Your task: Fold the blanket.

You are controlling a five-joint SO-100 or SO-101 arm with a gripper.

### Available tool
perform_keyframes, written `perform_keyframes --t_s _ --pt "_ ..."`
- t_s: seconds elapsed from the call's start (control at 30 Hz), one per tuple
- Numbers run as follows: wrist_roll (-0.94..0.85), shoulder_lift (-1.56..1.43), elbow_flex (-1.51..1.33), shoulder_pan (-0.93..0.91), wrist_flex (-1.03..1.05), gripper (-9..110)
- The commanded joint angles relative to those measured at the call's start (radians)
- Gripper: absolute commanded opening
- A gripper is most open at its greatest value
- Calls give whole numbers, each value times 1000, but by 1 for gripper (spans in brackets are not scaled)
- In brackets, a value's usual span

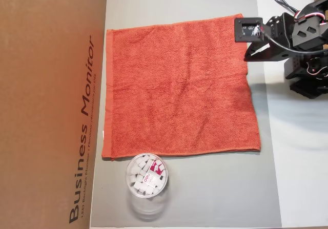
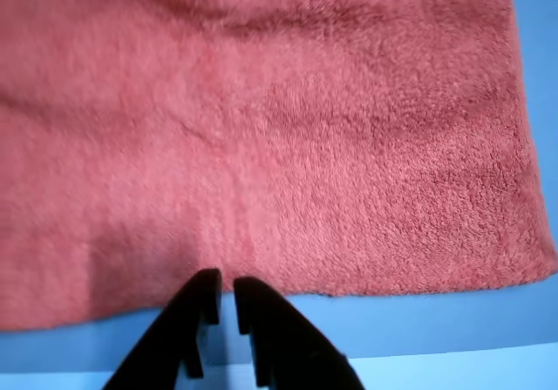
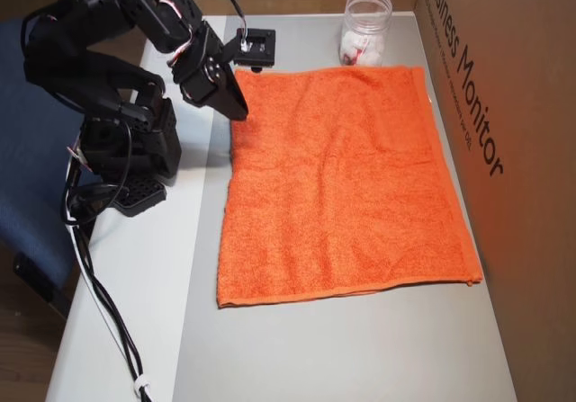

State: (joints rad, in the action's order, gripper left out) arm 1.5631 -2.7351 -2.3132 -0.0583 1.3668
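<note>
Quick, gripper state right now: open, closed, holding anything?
Gripper: jaws nearly closed with a slim gap, holding nothing, tips at the edge of the blanket.

Blanket [image 2: 261,146] cropped in wrist view

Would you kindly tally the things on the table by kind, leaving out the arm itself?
Orange-red blanket: 1
Clear round tub holding small white pieces: 1
Brown cardboard box printed "Business Monitor": 1
Grey mat under the blanket: 1
Total: 4
</note>
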Motion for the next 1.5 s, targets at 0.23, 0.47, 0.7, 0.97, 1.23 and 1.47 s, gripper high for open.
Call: perform_keyframes --t_s 0.23,0.47,0.7,0.97,1.23,1.47 --pt "265 61 175 -150 3 0" --pt "310 66 186 -371 3 0" --pt "310 66 170 -603 2 3" --pt "310 67 97 -772 -49 13" --pt "296 67 -61 -859 -267 13" --pt "295 130 -166 -861 -408 13"
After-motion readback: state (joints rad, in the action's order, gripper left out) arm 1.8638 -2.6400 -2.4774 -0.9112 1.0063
